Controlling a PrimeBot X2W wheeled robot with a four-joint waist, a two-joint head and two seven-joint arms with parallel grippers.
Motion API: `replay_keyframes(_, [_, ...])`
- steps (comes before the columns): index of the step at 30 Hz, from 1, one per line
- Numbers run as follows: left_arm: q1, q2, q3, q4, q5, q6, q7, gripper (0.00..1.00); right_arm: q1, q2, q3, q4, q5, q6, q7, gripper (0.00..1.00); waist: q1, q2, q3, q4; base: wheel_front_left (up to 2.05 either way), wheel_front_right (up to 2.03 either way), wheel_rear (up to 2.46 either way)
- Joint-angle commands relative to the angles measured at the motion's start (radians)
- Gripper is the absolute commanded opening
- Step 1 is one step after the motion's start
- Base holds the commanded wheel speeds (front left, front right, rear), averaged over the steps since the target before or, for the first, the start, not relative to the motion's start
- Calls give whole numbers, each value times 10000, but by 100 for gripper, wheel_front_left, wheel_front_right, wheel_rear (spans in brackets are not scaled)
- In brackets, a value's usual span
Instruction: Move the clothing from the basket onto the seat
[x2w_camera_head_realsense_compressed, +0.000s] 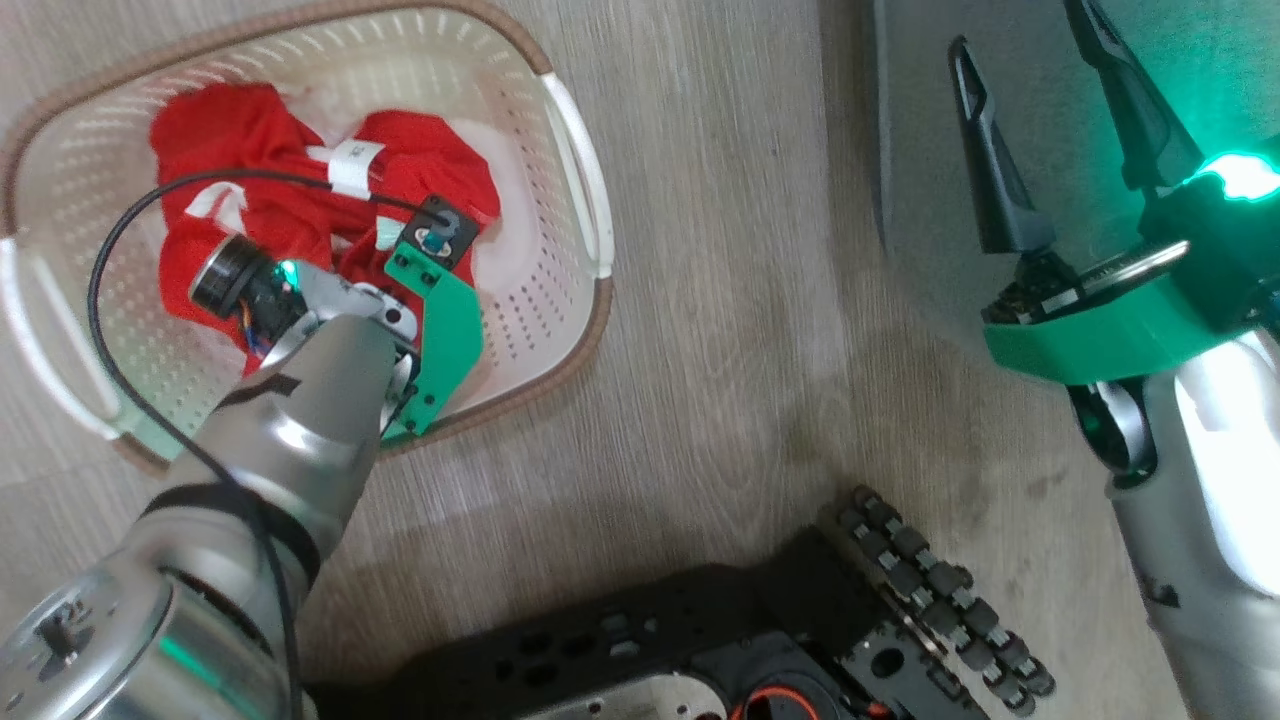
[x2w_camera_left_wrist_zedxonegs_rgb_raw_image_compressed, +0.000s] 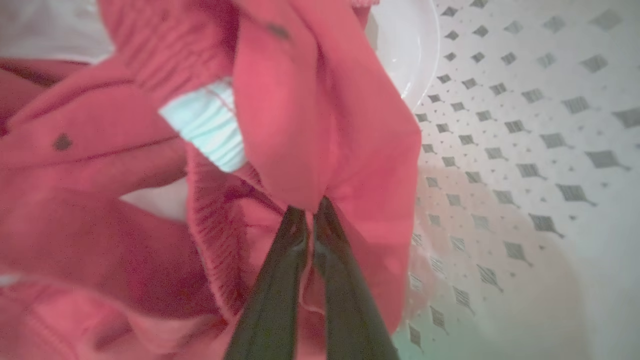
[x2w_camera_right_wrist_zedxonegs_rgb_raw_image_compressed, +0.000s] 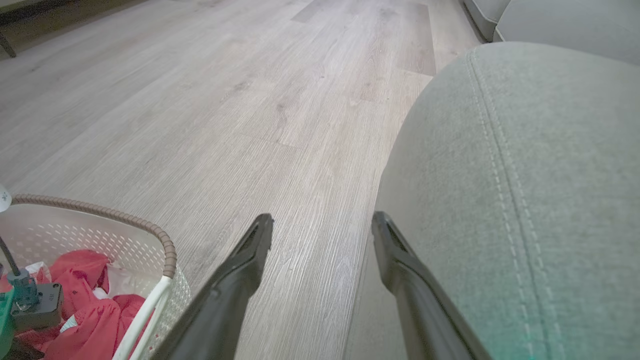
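- We find the basket (x2w_camera_head_realsense_compressed: 520, 300) standing on the wooden floor (x2w_camera_head_realsense_compressed: 720, 300). It is near the seat (x2w_camera_head_realsense_compressed: 910, 150), with a strip of bare floor between the two.
- The clothing (x2w_camera_head_realsense_compressed: 260, 190) lies bunched on the basket's bottom. It is red fabric with a white band (x2w_camera_head_realsense_compressed: 350, 165) across it. All the red fabric we see is inside the basket walls.
- The left gripper (x2w_camera_left_wrist_zedxonegs_rgb_raw_image_compressed: 310, 207) reaches down inside the basket, on the side toward the seat.
- In the left wrist view, we see its jaws pressed together, pinching a fold of the red fabric at the tips.
- The pinched fold sits close to a perforated basket wall, near a pale ribbed trim band (x2w_camera_left_wrist_zedxonegs_rgb_raw_image_compressed: 210, 130).
- The right gripper (x2w_camera_head_realsense_compressed: 1015, 30) hangs over the seat's edge nearest the basket. Its jaws are spread wide with nothing between them.
- In the right wrist view, one finger lies over the floor and the other in front of the seat's rounded corner. We cannot tell whether it touches the upholstery.
- A double stitched seam (x2w_camera_right_wrist_zedxonegs_rgb_raw_image_compressed: 492, 165) runs along the seat cushion.
- The robot's dark base (x2w_camera_head_realsense_compressed: 700, 620) rests on the floor between the two arms.
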Motion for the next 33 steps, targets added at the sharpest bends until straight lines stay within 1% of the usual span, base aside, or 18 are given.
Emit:
replay_keyframes(1, [342,87,195,-72,-82,63,-92,0,251,-6,69,-229,70,-2,-63,100,-1,0,-285,100,0,0,0])
replay_keyframes(8, [904,-16,369,-73,-455,215,-1094,0,326,-51,120,139,84,-2,-63,100,-1,0,-1698,446,0,0,0])
replay_keyframes(14, [1390,-52,545,-155,-770,341,-2627,0,576,-96,141,534,136,-2,-63,100,-1,0,-3055,744,0,0,0])
replay_keyframes(20, [1795,-63,1108,-330,-1416,515,-4184,0,1003,-26,118,870,167,-2,-63,100,-1,0,-4420,1051,0,0,0])
replay_keyframes(24, [2009,-65,1504,-761,-1753,635,-4620,0,1333,44,164,1080,136,-2,-63,100,-1,0,-5241,1234,0,0,0])
replay_keyframes(26, [2073,-42,1796,-1280,-1836,767,-4666,0,1492,81,147,1162,126,-2,-63,100,-1,0,-5593,1329,0,0,0])
replay_keyframes(30, [2540,392,2855,-3466,-1542,1304,-4675,0,1769,116,99,1289,99,-2,-63,100,-1,0,-6167,1499,0,0,0])
replay_keyframes(31, [2741,491,3117,-4028,-1363,1380,-4676,0,1834,120,83,1324,96,-2,-63,100,-1,0,-6322,1547,0,0,0])
replay_keyframes(32, [2741,491,3117,-4028,-1363,1380,-4676,0,1834,120,83,1324,96,-2,-63,100,-1,0,-6322,1547,0,0,0])
replay_keyframes(33, [2944,579,3388,-4601,-1157,1438,-4676,0,1898,123,73,1354,97,-2,-63,100,-1,0,-6447,1584,0,0,0])
